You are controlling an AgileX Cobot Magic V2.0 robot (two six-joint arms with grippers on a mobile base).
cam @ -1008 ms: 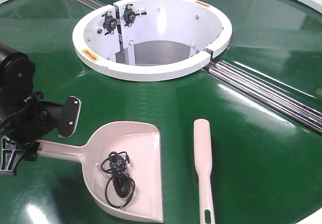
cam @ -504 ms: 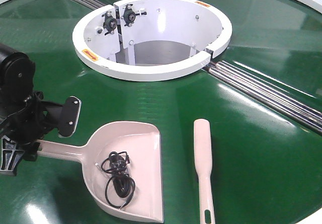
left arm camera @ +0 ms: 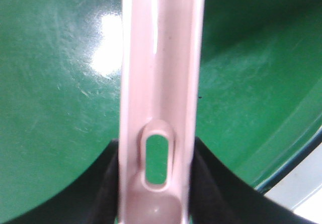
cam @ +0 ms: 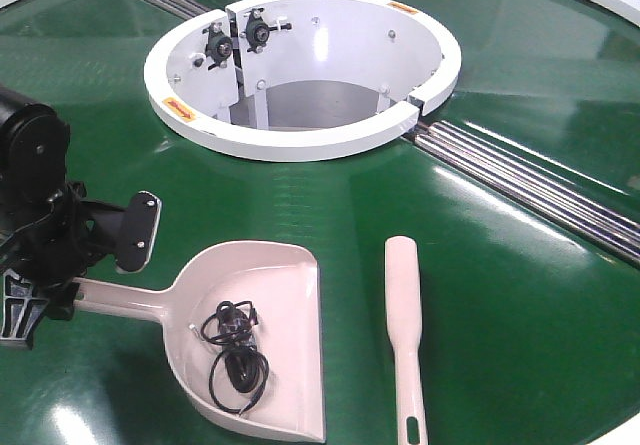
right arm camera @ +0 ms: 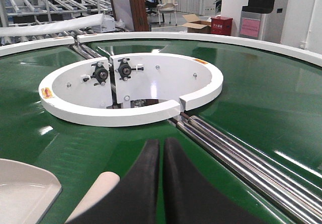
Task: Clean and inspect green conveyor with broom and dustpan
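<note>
The pale pink dustpan (cam: pixel 285 300) lies on the green conveyor (cam: pixel 500 305) at front left, with a tangle of black cord (cam: pixel 235 350) inside its pan. My left gripper (cam: pixel 80 283) is at the end of its handle. In the left wrist view the handle (left arm camera: pixel 161 73), with its hang slot, fills the space between the black fingers (left arm camera: pixel 100 183), which press on both its sides. The broom (cam: pixel 405 315) lies flat to the right of the pan, apart from it. My right gripper (right arm camera: pixel 161 144) hovers shut and empty back from the broom's rounded end (right arm camera: pixel 98 191).
A white circular hub wall (cam: pixel 300 140) rises behind the tools around an open well. Steel roller strips (cam: pixel 530 180) cross the belt at the right and back left. The conveyor's white outer rim (left arm camera: pixel 302 183) runs close to the left gripper.
</note>
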